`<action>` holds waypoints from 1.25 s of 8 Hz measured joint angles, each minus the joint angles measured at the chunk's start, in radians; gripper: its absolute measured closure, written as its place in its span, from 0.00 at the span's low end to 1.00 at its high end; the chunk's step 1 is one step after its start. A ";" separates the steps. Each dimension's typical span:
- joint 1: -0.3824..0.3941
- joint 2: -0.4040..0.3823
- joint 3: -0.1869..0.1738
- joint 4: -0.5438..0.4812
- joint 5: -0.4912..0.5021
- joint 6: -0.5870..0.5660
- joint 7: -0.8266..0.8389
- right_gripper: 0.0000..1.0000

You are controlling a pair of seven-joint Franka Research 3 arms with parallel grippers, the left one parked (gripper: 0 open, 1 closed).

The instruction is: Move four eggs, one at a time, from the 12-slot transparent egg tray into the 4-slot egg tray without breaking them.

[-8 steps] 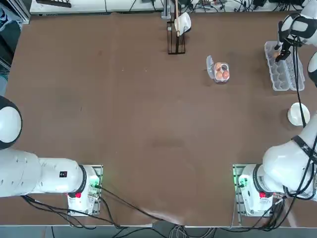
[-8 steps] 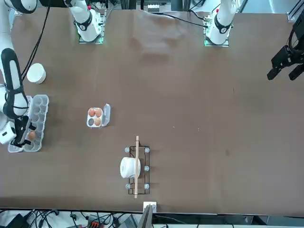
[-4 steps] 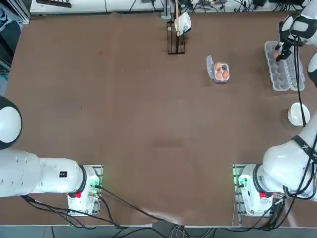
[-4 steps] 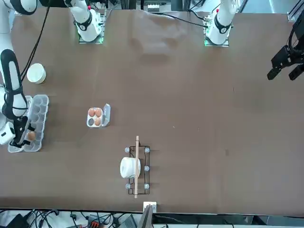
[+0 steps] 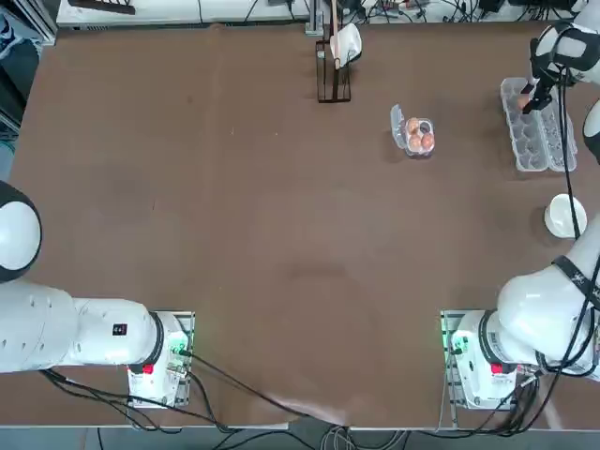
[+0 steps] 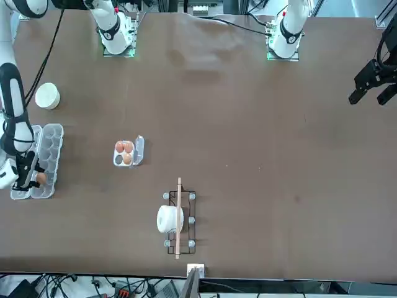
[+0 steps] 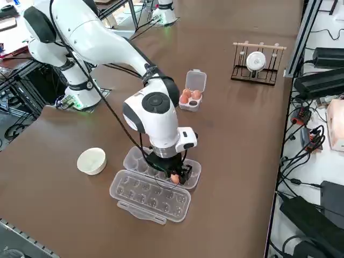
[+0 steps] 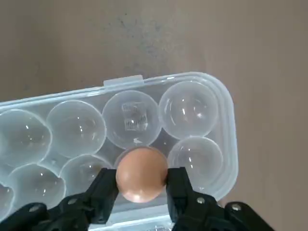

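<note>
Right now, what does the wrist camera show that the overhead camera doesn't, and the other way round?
Only the wrist view shows the right gripper shut on the brown-orange oval egg.
Only the overhead view shows the small square clear four-cup carton holding three eggs, and the white round bowl.
Both show the long clear plastic twelve-cup egg tray.

text: none legible | labels: none | brands: none | numbers: none | signs: none

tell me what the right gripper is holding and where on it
The right gripper holds an egg, its fingers pinching the egg's two opposite sides.
</note>
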 joint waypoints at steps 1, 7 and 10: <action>-0.001 0.000 0.000 0.000 0.004 0.000 0.000 0.42; 0.000 -0.079 0.010 0.040 0.093 -0.140 0.021 0.42; 0.031 -0.192 0.022 0.044 0.103 -0.351 0.204 0.42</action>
